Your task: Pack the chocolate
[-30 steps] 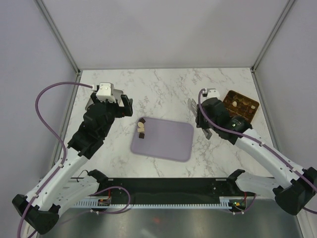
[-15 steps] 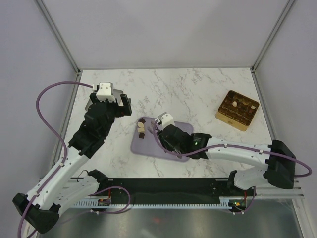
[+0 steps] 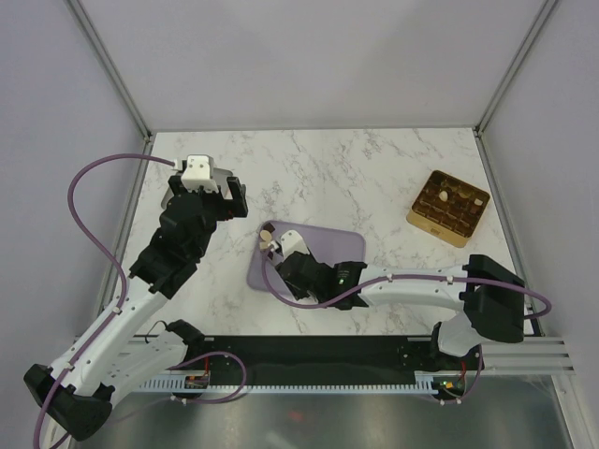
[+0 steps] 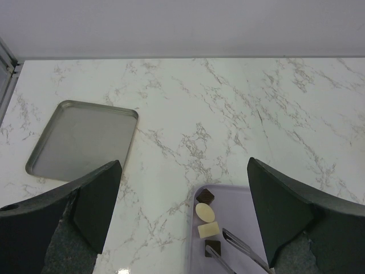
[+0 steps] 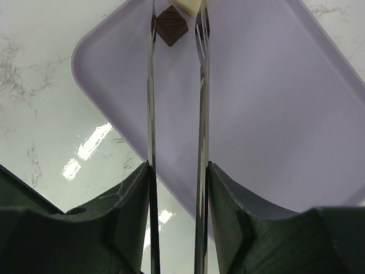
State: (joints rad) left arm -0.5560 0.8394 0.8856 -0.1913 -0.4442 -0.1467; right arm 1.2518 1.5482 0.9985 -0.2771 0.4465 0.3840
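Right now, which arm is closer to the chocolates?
Right. The right end effector holds tongs straddling a brown chocolate on the tray; the left end effector hangs beyond the tray's corner.

White marble-look tabletop (image 3: 318, 164) w/ grey veins sits in a boxed cell. Plain pale lilac-grey wall panels (image 3: 309, 56) at back, left & right, joined by slim aluminium corner posts (image 3: 109, 65). Near edge: black strip (image 3: 309, 348), then a ribbed metal rail (image 3: 309, 382); light is even, w/ soft white glare patches (image 5: 85, 149) on the glossy tabletop.
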